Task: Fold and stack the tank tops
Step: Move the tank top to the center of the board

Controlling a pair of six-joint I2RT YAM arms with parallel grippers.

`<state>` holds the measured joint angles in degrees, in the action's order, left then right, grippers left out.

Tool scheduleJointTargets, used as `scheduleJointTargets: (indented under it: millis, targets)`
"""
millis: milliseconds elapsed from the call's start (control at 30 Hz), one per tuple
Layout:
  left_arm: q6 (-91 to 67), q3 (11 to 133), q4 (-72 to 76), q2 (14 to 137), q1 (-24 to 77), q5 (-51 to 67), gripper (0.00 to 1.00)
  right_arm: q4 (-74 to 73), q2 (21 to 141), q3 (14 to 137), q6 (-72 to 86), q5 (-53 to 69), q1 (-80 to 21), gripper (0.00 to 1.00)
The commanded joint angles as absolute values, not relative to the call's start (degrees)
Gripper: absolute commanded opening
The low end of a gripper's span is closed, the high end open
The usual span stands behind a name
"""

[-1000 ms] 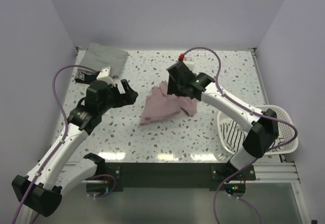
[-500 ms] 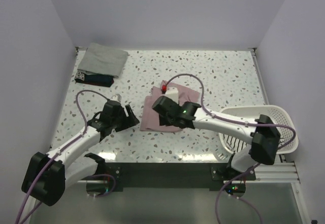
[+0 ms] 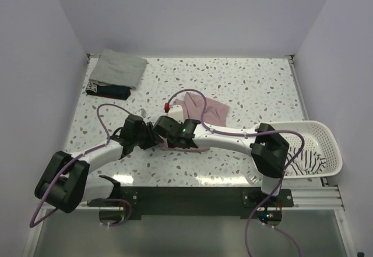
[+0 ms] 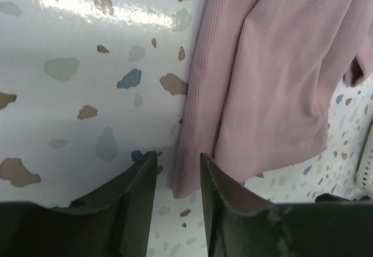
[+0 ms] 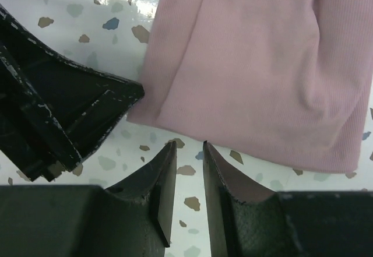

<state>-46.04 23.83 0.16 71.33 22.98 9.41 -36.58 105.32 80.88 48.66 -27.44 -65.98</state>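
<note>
The dusty pink tank top (image 3: 205, 108) lies flat on the speckled table, with both grippers meeting at its near-left corner. In the left wrist view the pink tank top (image 4: 274, 64) has its hem corner between my left gripper's (image 4: 178, 161) parted jaws, unclamped. My left gripper (image 3: 155, 140) reaches in from the left. My right gripper (image 5: 189, 147) has narrow open jaws over bare table, just short of the pink tank top's (image 5: 256, 64) hem. My right gripper (image 3: 169, 141) sits beside the left one. A grey-green tank top (image 3: 120, 68) rests on a navy one (image 3: 108, 90) at the far left.
A white slotted basket (image 3: 324, 133) stands at the right edge with the striped tank top (image 3: 307, 161) inside. The right arm's forearm (image 3: 227, 137) stretches across the table's near middle. The left gripper's black finger (image 5: 76, 111) shows close by in the right wrist view.
Both arms have swung down and toward the near edge, to the pink top's near-left corner. Both sets of jaws have narrowed. The pink top now lies flatter.
</note>
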Motion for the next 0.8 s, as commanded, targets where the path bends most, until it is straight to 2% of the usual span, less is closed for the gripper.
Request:
scheduleJointTargets:
  millis: [0, 67, 167, 267, 500, 767]
  targets:
    - [-46.8, 22.7, 5.2, 73.6, 22.7, 11.2, 0.39, -34.7, 107.8, 83.8, 50.5, -29.4, -65.8, 0.29]
    - [-46.8, 22.0, 5.0, 73.9, 22.8, 11.2, 0.4, -34.7, 108.9, 84.5, 50.5, -29.3, -65.9, 0.3]
    - [-46.8, 20.6, 5.1, 72.9, 22.8, 11.1, 0.47, -33.6, 110.7, 85.3, 50.4, -28.3, -65.9, 0.34]
    - [-46.8, 19.5, 4.9, 72.3, 22.8, 10.7, 0.48, -33.0, 112.8, 86.2, 50.4, -27.8, -65.9, 0.36]
    - [-48.2, 17.3, 5.4, 72.5, 22.8, 10.4, 0.42, -32.3, 116.0, 87.6, 51.1, -27.1, -65.9, 0.4]
    - [-47.5, 17.3, 6.8, 75.3, 22.9, 11.9, 0.37, -32.2, 117.7, 87.2, 51.9, -26.1, -65.9, 0.38]
